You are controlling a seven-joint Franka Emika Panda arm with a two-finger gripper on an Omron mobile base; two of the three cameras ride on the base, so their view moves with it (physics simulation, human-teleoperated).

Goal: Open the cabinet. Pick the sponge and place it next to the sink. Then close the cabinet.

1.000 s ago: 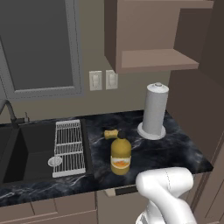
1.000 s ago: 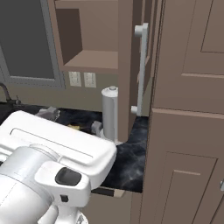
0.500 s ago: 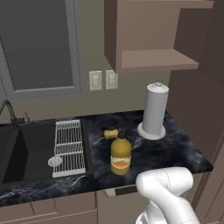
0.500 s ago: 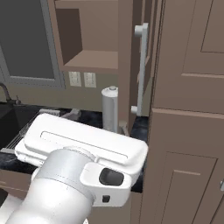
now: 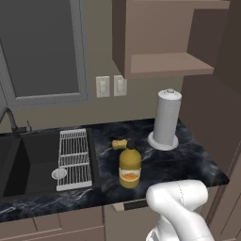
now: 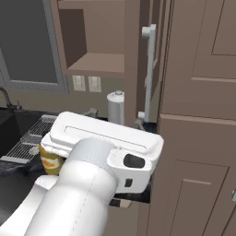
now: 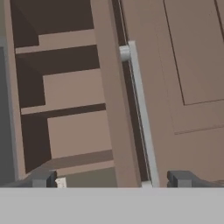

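Note:
The cabinet (image 5: 164, 33) stands open with bare shelves. Its door (image 6: 132, 60) is swung out edge-on, and the silver bar handle (image 6: 148, 69) is on its right side. In the hand view the door edge (image 7: 109, 87) and the handle (image 7: 141, 118) run between my fingertips (image 7: 41, 178). My gripper (image 7: 111, 179) is open, short of the door and holding nothing. The sponge (image 5: 118, 143) lies on the dark counter just right of the sink (image 5: 28, 160), behind the bottle.
A yellow-orange bottle (image 5: 129, 167) stands near the counter's front. A white wire rack (image 5: 74, 157) lies at the sink's right side. A paper towel roll (image 5: 166, 117) stands at the back right. A tall brown cabinet front (image 6: 203, 115) fills the right.
In the right base view my hand has risen and swung right, toward the open door's handle. The things on the counter have not moved.

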